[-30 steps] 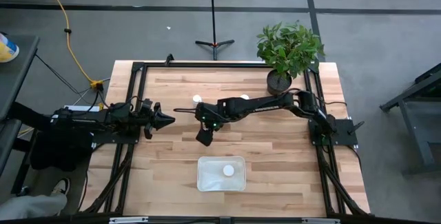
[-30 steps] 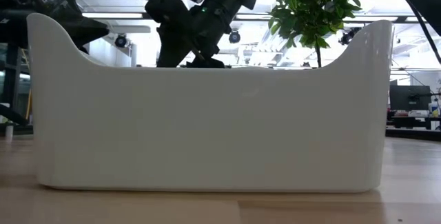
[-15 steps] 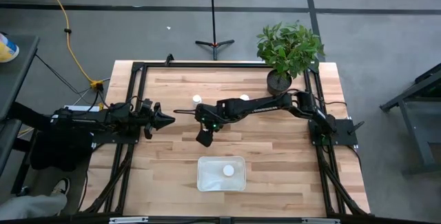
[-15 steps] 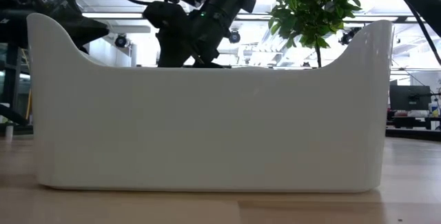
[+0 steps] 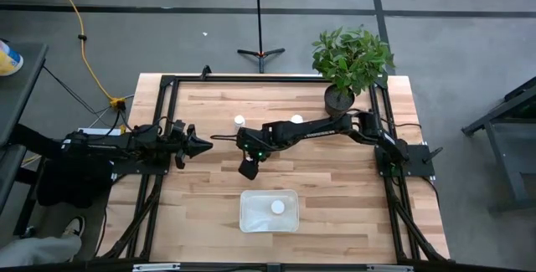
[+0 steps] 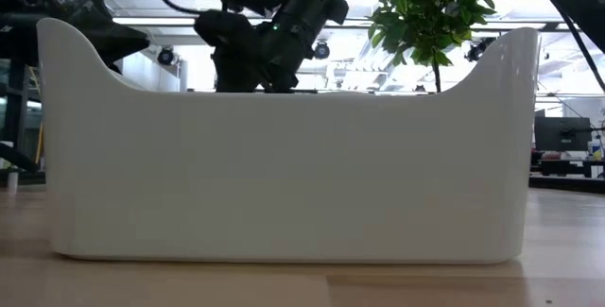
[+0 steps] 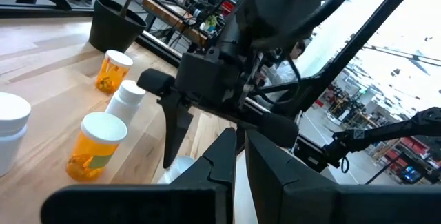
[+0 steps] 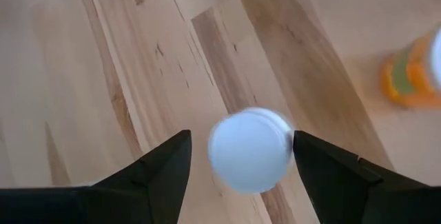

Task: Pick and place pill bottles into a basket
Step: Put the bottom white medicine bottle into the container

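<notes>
My right gripper (image 5: 248,168) hangs open over the middle of the table, pointing down. In the right wrist view its two fingers (image 8: 241,138) stand on either side of a white-capped pill bottle (image 8: 250,149), seen from above. I cannot see any touch. A second, orange bottle (image 8: 412,78) stands nearby. More bottles stand at the far side (image 5: 239,120) (image 5: 296,119). The white basket (image 5: 244,213) sits near the front edge with one white cap (image 5: 277,207) in it. My left gripper (image 5: 206,144) is shut and empty at the left.
A black pot with a green plant (image 5: 339,98) stands at the far right corner. In the left wrist view several bottles (image 7: 96,145) (image 7: 127,98) (image 7: 114,69) stand in a loose group beside my right arm. The basket's wall (image 6: 284,175) fills the low view.
My right gripper has come down a little, still over the middle of the table.
</notes>
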`<state>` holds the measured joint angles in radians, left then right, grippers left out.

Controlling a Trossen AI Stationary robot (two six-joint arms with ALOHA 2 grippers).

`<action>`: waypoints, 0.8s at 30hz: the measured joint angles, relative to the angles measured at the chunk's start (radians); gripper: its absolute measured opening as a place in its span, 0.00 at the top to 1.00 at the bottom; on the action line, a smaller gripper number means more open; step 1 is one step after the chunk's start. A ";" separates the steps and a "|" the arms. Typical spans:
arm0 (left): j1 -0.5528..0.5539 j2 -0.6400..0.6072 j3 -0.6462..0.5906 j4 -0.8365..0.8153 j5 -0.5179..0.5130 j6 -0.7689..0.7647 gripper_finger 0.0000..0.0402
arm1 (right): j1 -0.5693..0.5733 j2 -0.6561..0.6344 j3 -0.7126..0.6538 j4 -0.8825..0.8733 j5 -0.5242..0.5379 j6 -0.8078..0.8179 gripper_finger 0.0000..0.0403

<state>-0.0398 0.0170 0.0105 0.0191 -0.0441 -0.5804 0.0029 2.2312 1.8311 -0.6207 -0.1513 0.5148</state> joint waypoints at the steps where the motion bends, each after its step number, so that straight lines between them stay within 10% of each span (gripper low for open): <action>1: 0.000 0.000 0.000 0.000 0.000 0.000 0.83 | 0.000 0.000 0.000 0.000 -0.005 0.000 0.39; 24: 0.000 0.000 0.000 0.000 0.000 0.000 0.83 | 0.009 0.009 0.000 0.011 -0.038 -0.010 0.60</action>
<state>-0.0395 0.0170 0.0105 0.0193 -0.0444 -0.5804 0.0120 2.2406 1.8313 -0.6102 -0.1894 0.5045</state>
